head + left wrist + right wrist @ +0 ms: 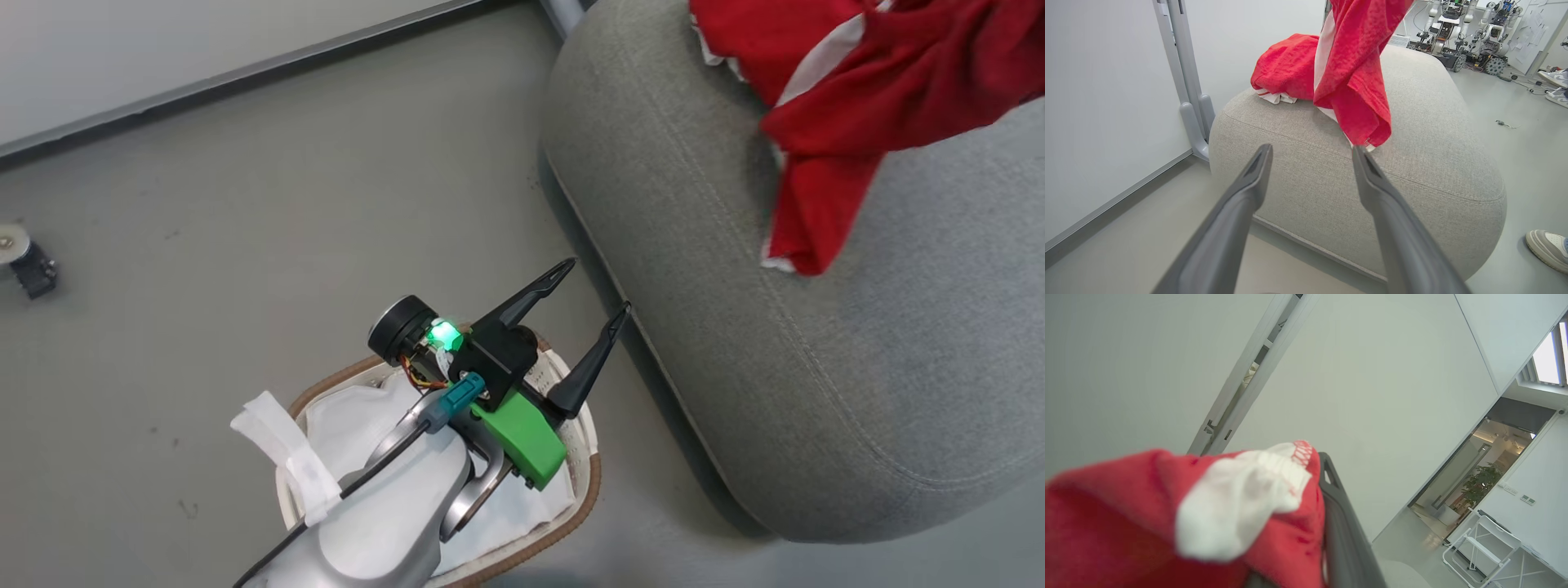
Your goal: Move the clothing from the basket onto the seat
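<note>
One red garment of the clothing point(1286, 65) lies bunched on the far end of the grey seat point(1412, 163). A second red garment point(1355, 81) with a white stripe hangs from above, its lower end just over the seat point(735, 367). In the right wrist view that red fabric point(1167, 522) and its white trim are bunched in my right gripper point(1310, 473), which is shut on it; one dark finger point(1341, 531) shows beside the cloth. My left gripper point(596, 286) stands open and empty above the basket point(592, 482), pointing at the seat's edge. White liner point(343, 425) shows inside the basket.
A white wall with a grey post foot point(1196, 118) stands behind the seat. A small black caster point(24, 261) sits on the floor at far left. A person's shoe point(1549, 249) is beside the seat's right end. Other robots point(1470, 32) stand further back.
</note>
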You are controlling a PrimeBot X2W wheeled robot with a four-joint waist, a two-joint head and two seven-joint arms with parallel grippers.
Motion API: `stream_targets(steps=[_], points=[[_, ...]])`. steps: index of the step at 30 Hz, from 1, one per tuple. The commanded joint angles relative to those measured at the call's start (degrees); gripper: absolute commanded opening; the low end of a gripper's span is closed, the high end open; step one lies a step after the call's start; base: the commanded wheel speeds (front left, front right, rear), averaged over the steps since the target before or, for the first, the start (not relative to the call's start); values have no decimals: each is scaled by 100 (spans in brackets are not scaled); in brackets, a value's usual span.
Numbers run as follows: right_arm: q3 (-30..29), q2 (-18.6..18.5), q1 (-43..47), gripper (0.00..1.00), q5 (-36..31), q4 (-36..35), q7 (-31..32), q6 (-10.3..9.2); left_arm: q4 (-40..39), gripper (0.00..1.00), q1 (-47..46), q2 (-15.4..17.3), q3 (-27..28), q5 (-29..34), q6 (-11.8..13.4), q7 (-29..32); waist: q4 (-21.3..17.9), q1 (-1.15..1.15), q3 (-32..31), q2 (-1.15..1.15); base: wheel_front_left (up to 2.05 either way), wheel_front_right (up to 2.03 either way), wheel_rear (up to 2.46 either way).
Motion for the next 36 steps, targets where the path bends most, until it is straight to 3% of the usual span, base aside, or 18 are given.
stream_targets(steps=[1, 6, 14, 23, 33, 34, 36], points=[[-21, -183, -194, 0, 115, 144, -12, -10, -29, 100, -120, -33, -18, 10, -26, 4, 404, 0, 272, 67, 0, 0, 0], [-233, -892, -1020, 0, 85, 659, -12, -10, -93, 100, -230, -142, -45, 27, -36, 4, 796, 0, 559, 67, 0, 0, 0], [-507, -1446, -1697, 0, -301, 1748, 244, -10, -232, 100, -464, -221, -126, 157, -28, 5, 1286, 0, 1046, 67, 0, 0, 0], [-941, -1265, -1644, 0, -857, 2948, 304, -10, -240, 100, -592, -257, -161, 220, 19, 4, 1440, 0, 1427, 67, 0, 0, 0], [-1238, -867, -1379, 0, -1370, 3713, 107, -10, -179, 100, -434, -209, -156, 149, 29, 4, 1255, 0, 1377, 67, 0, 0, 0], [-1254, -820, -1354, 8, -1402, 3751, 79, -10, -165, 100, -417, -190, -143, 138, 30, 4, 1212, 0, 1340, 67, 0, 0, 0], [-1299, -722, -1328, 45, -1447, 3789, 42, -10, -137, 100, -399, -164, -123, 118, 29, 4, 1130, 0, 1258, 67, 0, 0, 0]])
